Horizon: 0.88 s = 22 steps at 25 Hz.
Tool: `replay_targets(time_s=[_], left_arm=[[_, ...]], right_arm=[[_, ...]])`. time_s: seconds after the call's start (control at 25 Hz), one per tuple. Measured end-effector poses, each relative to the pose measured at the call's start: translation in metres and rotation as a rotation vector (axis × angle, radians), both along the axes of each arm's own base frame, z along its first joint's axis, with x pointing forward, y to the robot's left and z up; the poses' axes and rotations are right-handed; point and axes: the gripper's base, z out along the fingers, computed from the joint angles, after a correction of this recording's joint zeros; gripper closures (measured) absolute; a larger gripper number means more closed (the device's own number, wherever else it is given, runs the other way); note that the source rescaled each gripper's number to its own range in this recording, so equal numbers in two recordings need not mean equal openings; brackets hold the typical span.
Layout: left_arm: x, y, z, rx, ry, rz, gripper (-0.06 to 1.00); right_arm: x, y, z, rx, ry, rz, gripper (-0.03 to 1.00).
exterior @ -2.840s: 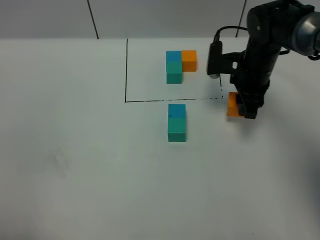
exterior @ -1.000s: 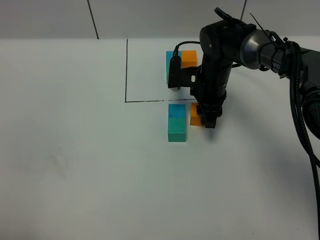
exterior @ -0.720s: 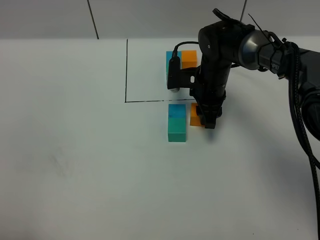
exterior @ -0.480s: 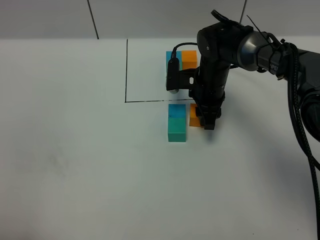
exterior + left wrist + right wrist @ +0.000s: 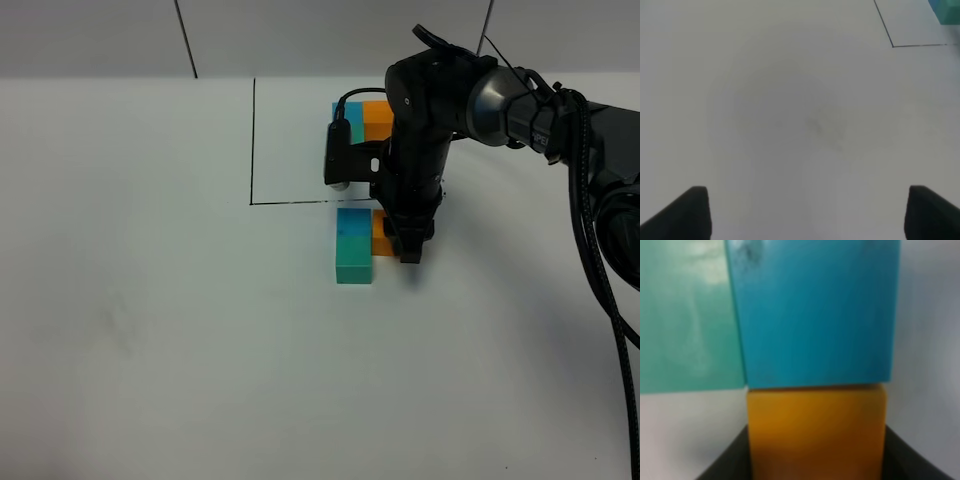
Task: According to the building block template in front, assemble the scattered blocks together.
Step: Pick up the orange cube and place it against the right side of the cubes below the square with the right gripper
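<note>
The template's blue cube (image 5: 340,108) and orange cube (image 5: 377,112) peek out behind my right arm, inside the black-line frame (image 5: 253,140); its teal cube is partly hidden there. In front of the frame, the loose sky blue cube (image 5: 353,223) and teal cube (image 5: 353,262) sit joined in a column. My right gripper (image 5: 402,243) is shut on the loose orange cube (image 5: 380,235), pressed against the blue cube's right side. The right wrist view shows orange (image 5: 816,430) flush against blue (image 5: 815,310), with teal (image 5: 687,315) beside it. My left gripper (image 5: 807,212) is open over bare table.
The white table (image 5: 150,330) stretches left and front. The frame's corner (image 5: 892,46) and a bit of the template's teal cube (image 5: 946,10) show in the left wrist view. The right arm's black cables (image 5: 590,230) hang at the right.
My right gripper has carried the orange cube leftward from the frame's right corner, closing the gap until it touches the blue cube. The blue and teal cubes have not moved.
</note>
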Motion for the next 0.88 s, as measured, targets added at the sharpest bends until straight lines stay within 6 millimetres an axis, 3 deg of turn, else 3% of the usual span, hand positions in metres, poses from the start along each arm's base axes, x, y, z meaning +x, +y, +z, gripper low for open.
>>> replay_targets(time_s=[0.88], left_arm=[[0.0000,0.0000,0.0000,0.000,0.000,0.000,0.27]], right_arm=[[-0.0006,0.0019,0.0000,-0.003,-0.005,0.012,0.97]])
